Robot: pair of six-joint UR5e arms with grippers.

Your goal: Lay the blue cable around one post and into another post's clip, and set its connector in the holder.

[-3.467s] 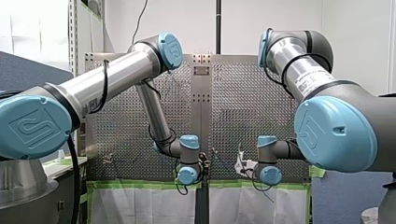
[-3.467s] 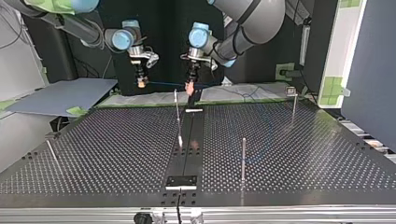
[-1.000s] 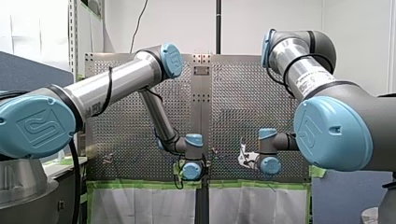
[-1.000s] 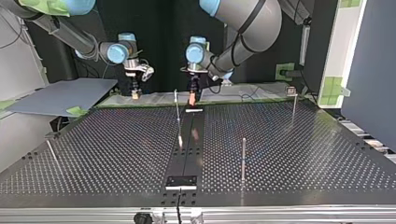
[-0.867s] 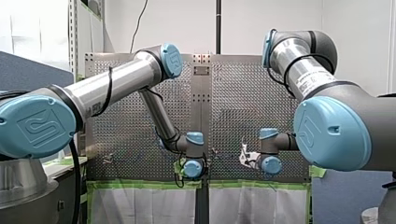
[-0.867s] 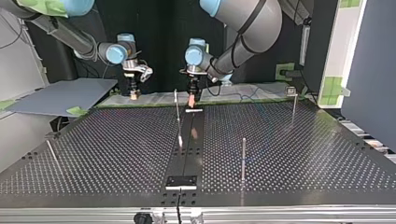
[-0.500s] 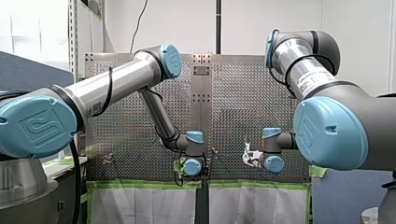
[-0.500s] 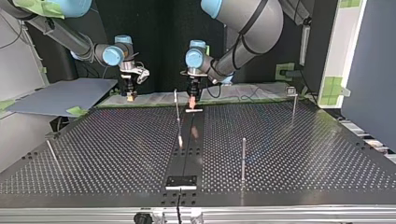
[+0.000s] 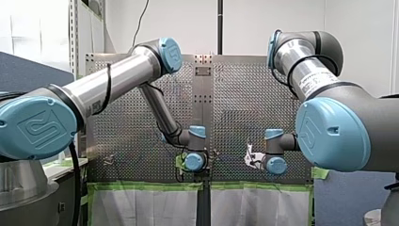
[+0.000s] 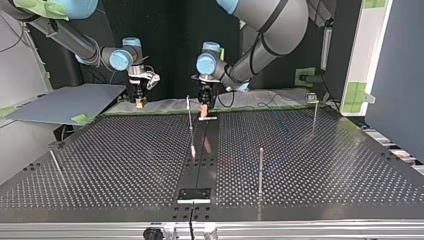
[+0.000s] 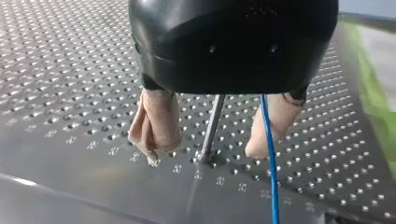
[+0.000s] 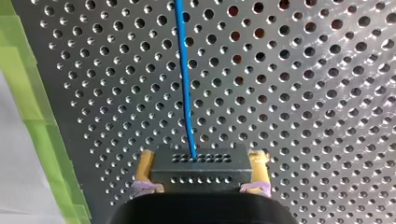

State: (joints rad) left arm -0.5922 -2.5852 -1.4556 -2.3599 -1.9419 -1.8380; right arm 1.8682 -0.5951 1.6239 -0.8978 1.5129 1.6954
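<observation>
In the left wrist view my left gripper (image 11: 203, 151) is open, its beige pads (image 11: 156, 123) on either side of a thin metal post (image 11: 212, 123). The blue cable (image 11: 270, 177) runs loose along the inner face of one pad. In the right wrist view my right gripper (image 12: 201, 157) is shut on the dark, hole-dotted connector (image 12: 201, 170), and the cable (image 12: 183, 70) leads away from it over the perforated plate. In the top view my left gripper (image 10: 203, 109) hangs over the table's far middle. My right gripper (image 10: 140, 102) is further to that view's left.
In the top view a clip post (image 10: 189, 120) stands beside my left gripper, a plain post (image 10: 260, 170) nearer the camera, a capped post (image 10: 314, 112) at the far right and a leaning rod (image 10: 54, 162) at the left. A small holder plate (image 10: 194, 194) sits at the near edge.
My left gripper has opened and let the cable go. My right gripper, still holding the connector, has shifted a little to the top view's left.
</observation>
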